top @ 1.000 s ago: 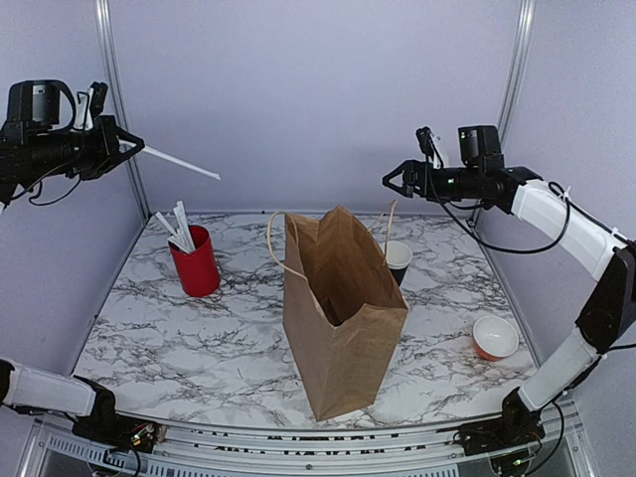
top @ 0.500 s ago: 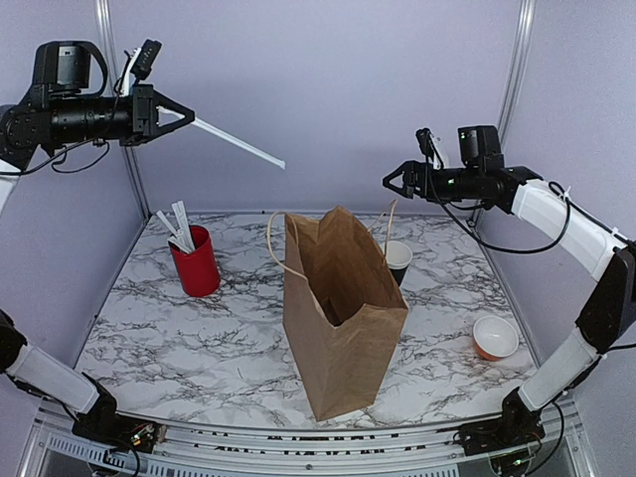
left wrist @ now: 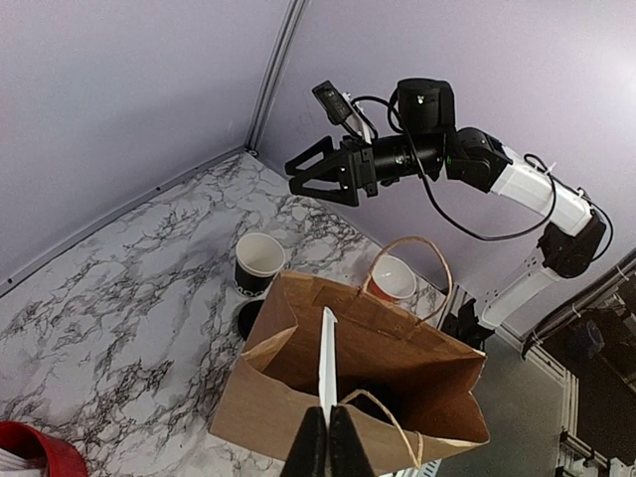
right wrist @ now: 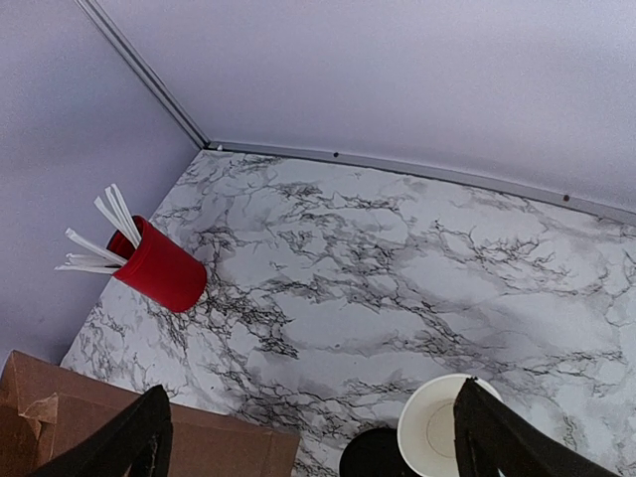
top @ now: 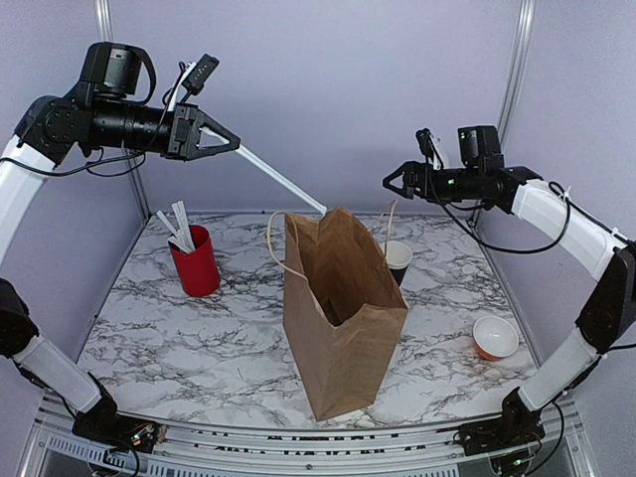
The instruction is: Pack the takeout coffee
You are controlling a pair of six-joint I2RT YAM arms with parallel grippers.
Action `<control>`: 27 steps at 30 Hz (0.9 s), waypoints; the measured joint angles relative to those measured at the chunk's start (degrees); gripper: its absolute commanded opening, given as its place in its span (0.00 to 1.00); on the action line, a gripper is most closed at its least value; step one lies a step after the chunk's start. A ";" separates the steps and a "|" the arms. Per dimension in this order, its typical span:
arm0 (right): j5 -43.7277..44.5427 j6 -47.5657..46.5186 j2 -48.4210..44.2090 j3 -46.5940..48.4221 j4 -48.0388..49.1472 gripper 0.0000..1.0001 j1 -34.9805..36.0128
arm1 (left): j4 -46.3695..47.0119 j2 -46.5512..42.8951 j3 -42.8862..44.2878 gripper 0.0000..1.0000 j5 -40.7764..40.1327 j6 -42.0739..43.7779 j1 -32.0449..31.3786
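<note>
Two robot arms hang above a marble-patterned table (top: 149, 328), and neither touches the takeout coffee (top: 398, 256). The small black paper cup stands upright on the table just behind the right rear corner of a brown paper bag (top: 343, 328). It is uncovered, with its white inside showing. A round black lid (left wrist: 250, 320) lies flat just beside it.

The right gripper (top: 390, 179) hovers high, roughly over the cup and well apart from it, with its jaws spread wide and holding nothing. In the right wrist view the cup's rim sits low in the frame between the two fingers (right wrist: 129, 442), nearer the right one.

The left gripper (top: 236, 147) is up on the left side, well apart from the cup, with the bag between them. It is clamped on one end of a slim white stick (top: 283, 179), which slants down so that its free tip is over the bag's open mouth. The bag stands upright at mid-table.

A red cup (top: 196, 263) of white sticks stands left of the bag, and a small orange bowl (top: 495, 338) sits near the table's right edge.
</note>
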 measured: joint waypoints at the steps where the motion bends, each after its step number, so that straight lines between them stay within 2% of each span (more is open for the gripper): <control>1: 0.00 0.00 0.00 0.00 0.00 0.95 0.00 | -0.28 0.52 0.04 0.00 0.00 0.46 -0.87; 12: 0.00 -0.02 0.00 0.00 -0.02 0.95 0.02 | -3.06 5.29 1.81 0.01 -1.42 3.54 -7.98; 21: 0.00 -0.02 0.00 0.00 0.00 0.95 0.02 | -4.31 8.11 3.04 0.08 -3.52 4.50 -9.99; 24: -0.02 -0.02 0.00 0.00 0.00 0.95 0.02 | -4.48 8.92 3.67 0.18 -4.13 4.61 -10.43; 27: 0.00 -0.02 0.00 0.00 0.00 0.95 0.02 | -4.59 9.44 4.07 0.31 -5.09 4.74 -10.47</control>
